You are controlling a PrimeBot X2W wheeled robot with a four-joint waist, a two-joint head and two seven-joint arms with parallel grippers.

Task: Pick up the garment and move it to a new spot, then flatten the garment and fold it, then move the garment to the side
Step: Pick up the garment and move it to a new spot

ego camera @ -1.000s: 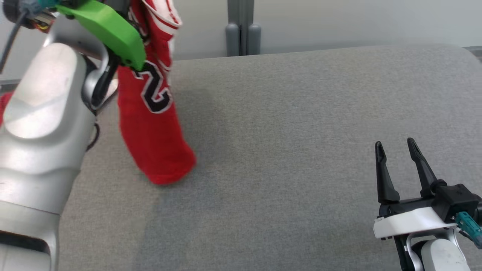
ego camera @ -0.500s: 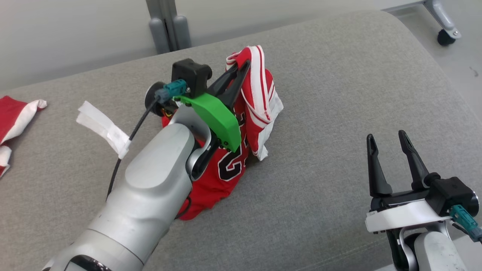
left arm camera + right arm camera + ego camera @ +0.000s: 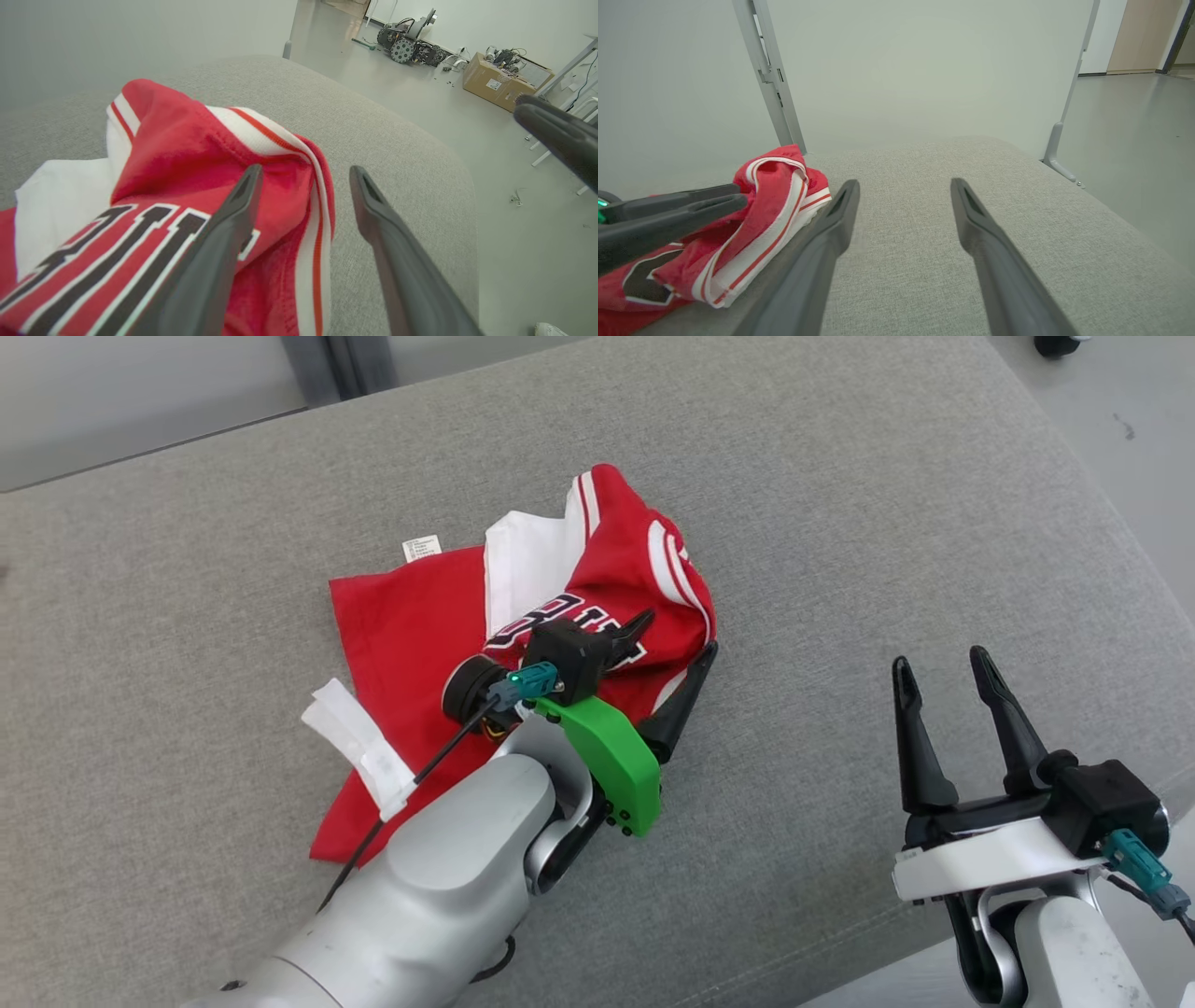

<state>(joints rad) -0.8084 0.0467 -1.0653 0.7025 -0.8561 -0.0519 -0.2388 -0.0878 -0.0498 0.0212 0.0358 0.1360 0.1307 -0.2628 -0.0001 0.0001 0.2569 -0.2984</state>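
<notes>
Red jersey (image 3: 420, 616) lies crumpled on a grey cushion (image 3: 840, 476). Left gripper (image 3: 674, 649) spread open over its right edge. Right gripper (image 3: 934, 658) open, farther right.

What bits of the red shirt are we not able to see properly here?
1. The black lettering on the jersey: in the head view, the left gripper and its wrist cover part of it.
2. The small label: in the head view, too small to read.
3. The jersey's lower part: in the left wrist view, cut off by the bottom and left edges.
4. The layers underneath: hidden by the crumpled top folds.
</notes>
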